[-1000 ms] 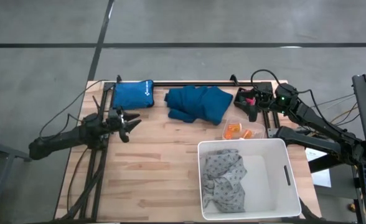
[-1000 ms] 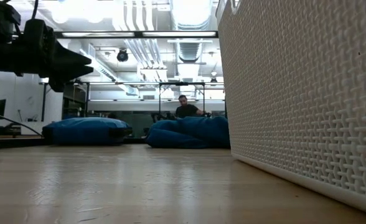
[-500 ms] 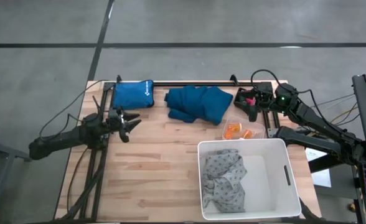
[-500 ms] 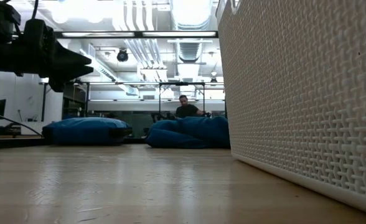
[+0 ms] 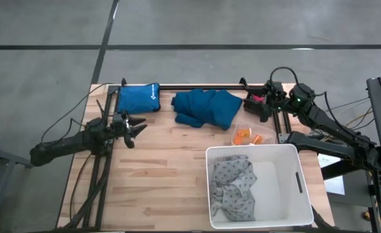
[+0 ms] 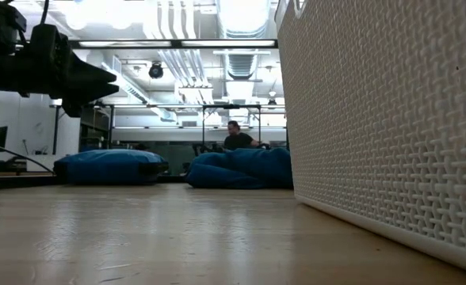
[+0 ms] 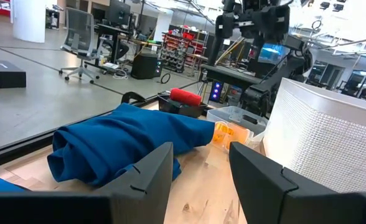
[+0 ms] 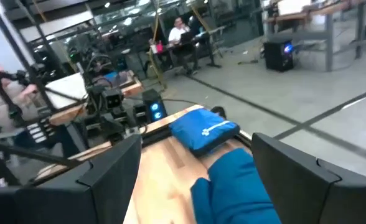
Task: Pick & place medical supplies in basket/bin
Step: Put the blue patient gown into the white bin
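Note:
A dark teal garment (image 5: pixel 207 108) lies bunched on the table's far middle, also in the left wrist view (image 7: pixel 121 140). A pale grey patterned garment (image 5: pixel 232 188) lies inside the white tub (image 5: pixel 307 194) at the near right. Two orange pill bottles (image 5: pixel 247 137) lie just beyond the tub. A pink-red cylinder (image 7: pixel 186 96) rests on a dark thing at the far right corner. My right gripper (image 8: pixel 195 143) hangs open and level above that corner, facing left with nothing between its fingers. My left gripper (image 7: pixel 201 155) waits open above the table's left edge.
A bright blue pouch (image 5: pixel 138 98) lies at the far left corner. A black rail runs along the table's far edge. Bare wood spans the middle and near left. People are in the room beyond the table (image 6: pixel 237 139).
My right arm's wrist has tipped upward a little above the far right corner, and its gripper stays open. Nothing on the table has moved.

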Controlling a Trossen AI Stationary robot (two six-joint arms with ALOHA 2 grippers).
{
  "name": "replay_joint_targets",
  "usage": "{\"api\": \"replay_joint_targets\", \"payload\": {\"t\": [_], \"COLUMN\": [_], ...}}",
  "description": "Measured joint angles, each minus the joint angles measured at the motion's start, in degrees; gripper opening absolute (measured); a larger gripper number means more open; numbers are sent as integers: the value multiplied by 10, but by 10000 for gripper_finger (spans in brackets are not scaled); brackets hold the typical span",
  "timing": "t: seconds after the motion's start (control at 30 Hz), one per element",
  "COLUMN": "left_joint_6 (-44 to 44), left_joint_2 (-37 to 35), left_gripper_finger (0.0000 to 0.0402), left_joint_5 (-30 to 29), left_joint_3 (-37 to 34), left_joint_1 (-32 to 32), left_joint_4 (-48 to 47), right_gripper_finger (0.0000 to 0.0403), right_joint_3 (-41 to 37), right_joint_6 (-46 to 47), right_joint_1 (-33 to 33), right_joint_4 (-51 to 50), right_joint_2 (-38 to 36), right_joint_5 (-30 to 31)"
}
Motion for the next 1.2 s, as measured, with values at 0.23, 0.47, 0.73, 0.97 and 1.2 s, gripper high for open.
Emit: {"api": "replay_joint_targets", "payload": {"t": [0.23, 0.47, 0.73, 0.97, 1.2], "left_joint_6": [0, 1, 2, 2, 1], "left_joint_2": [0, 0, 0, 0, 0], "left_gripper_finger": [164, 164, 164, 164, 164], "left_joint_5": [0, 0, 0, 0, 0], "left_joint_3": [0, 0, 0, 0, 0], "left_joint_1": [0, 0, 0, 0, 0], "left_joint_4": [0, 0, 0, 0, 0], "right_gripper_finger": [286, 287, 292, 289, 290], "right_joint_3": [104, 239, 406, 533, 608], "right_joint_6": [-25, -117, -174, -142, -152], "right_joint_1": [0, 0, 0, 0, 1], "right_joint_4": [-64, -134, -293, -395, -493], "right_joint_2": [137, 292, 447, 561, 646], "right_joint_5": [-29, -55, -38, -18, -8]}}
